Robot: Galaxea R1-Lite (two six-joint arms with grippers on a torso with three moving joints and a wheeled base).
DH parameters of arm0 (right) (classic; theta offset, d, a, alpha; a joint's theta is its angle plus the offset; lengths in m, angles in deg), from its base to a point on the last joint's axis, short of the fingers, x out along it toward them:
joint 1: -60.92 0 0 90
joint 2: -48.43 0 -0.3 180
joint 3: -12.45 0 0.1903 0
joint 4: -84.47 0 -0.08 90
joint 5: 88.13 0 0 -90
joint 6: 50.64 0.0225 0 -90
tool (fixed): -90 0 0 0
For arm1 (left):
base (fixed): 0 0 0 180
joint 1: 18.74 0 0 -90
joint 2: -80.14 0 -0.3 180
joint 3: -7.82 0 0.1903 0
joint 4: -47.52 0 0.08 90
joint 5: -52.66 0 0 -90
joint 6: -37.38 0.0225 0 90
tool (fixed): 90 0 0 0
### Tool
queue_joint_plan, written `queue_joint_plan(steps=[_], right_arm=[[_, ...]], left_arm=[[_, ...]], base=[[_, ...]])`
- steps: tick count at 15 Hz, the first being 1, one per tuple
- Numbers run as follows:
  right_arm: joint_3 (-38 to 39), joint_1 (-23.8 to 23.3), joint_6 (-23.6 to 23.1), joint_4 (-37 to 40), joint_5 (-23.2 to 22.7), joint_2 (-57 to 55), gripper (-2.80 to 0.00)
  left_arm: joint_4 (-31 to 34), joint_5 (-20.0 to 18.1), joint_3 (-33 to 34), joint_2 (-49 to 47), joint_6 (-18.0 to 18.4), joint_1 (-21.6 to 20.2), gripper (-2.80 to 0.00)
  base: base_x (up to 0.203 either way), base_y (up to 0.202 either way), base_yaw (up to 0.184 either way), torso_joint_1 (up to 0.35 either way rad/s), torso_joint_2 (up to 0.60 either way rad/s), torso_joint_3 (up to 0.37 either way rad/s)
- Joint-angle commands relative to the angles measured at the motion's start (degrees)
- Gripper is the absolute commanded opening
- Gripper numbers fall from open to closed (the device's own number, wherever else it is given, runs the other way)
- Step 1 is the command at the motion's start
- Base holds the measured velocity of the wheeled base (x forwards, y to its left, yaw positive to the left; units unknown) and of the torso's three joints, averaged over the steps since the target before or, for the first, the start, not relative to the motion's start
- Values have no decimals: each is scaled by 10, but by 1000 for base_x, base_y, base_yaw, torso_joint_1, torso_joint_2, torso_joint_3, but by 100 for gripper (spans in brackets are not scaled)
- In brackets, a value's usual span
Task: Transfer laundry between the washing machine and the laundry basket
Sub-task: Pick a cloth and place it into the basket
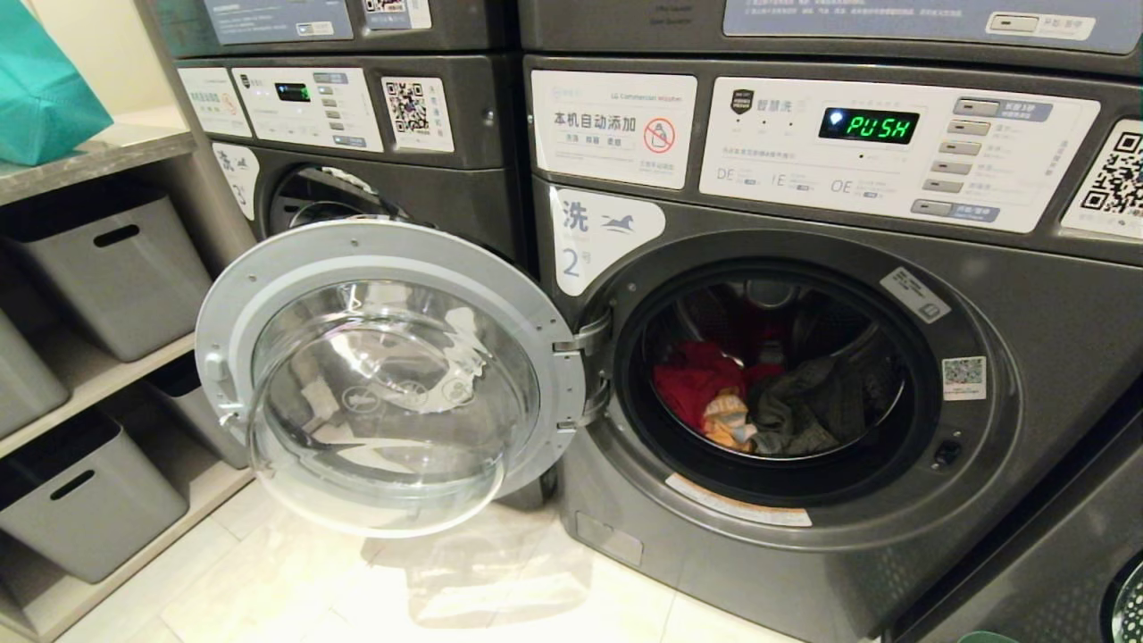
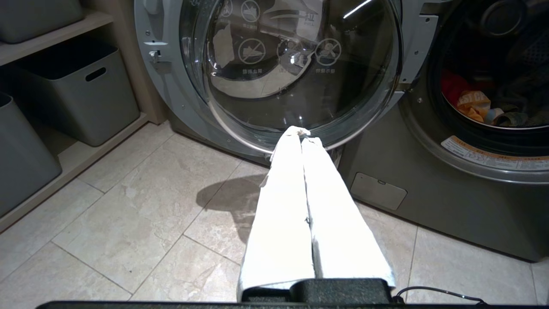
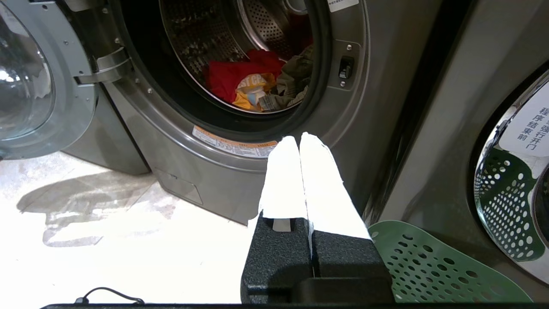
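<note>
A dark grey washing machine (image 1: 1027, 375) stands in front of me with its round glass door (image 1: 384, 375) swung open to the left. In the drum lies laundry (image 1: 768, 402): a red piece, a yellow-and-white piece and a dark olive piece, which also show as laundry (image 3: 257, 83) in the right wrist view. A green perforated laundry basket (image 3: 429, 270) sits on the floor at the right, beside my right gripper (image 3: 299, 139). That gripper is shut and empty, low before the machine's front. My left gripper (image 2: 300, 133) is shut and empty, below the open door.
Grey storage bins (image 1: 116, 268) fill wooden shelves on the left, with a teal bag (image 1: 40, 89) on top. A second washing machine (image 1: 357, 116) stands behind the open door. Another machine's round door (image 3: 514, 193) is at the far right. Pale floor tiles (image 2: 128, 214) lie below.
</note>
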Motion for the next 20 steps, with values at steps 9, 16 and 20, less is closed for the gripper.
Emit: queue_joint_plan(steps=[9,16,20], right_arm=[[0,0,-1,0,-1,0,-280],[0,0,-1,0,-1,0,-280],[0,0,-5,0,-1,0,-280]], left_arm=[[0,0,5,1,1,0,-280],[0,0,6,1,-1,0,-280],[0,0,6,1,-2,-1,-280]], base=[[96,0,-1,4,1,2],[71,0,0,3,1,0],[0,0,0,1,4,-56]])
